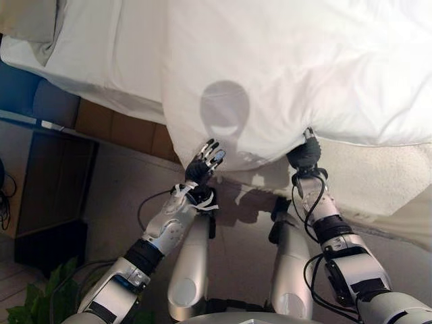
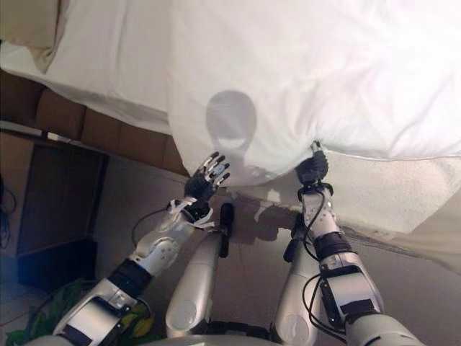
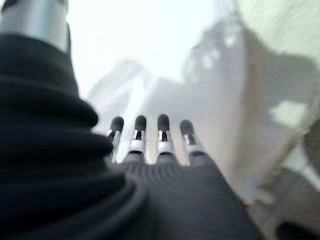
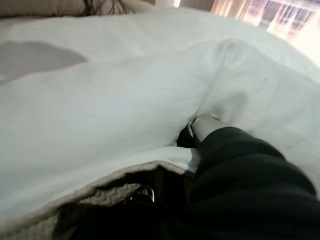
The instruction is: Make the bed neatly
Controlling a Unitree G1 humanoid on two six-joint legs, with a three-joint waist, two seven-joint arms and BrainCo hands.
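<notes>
The duvet (image 1: 290,74) lay bunched across the bed, its lower edge hanging over the side of the mattress (image 1: 378,179) toward the floor (image 1: 115,196), as the robot stood at the bedside. The right hand (image 1: 305,154) was pressed into the duvet's edge, with cloth folded over its thumb in the right wrist view; its fingers were closed on the hem. The left hand (image 1: 204,164) was raised just below the hanging corner, fingers straight and spread, holding nothing.

With only one hand on the cloth, a pull from here would likely drag the cover askew and leave one side sagging further toward the floor. A shallow hold at the hem could also slip free mid-pull, and the empty left hand might close on air or on a single loose layer, not the corner.

The far side of the bed was cut off, so how evenly the duvet sat could not be judged. The left wrist view showed little beyond the hand's own fingertips (image 3: 150,132) against pale cloth. A dark nightstand (image 1: 54,189) stood to the robot's left.
</notes>
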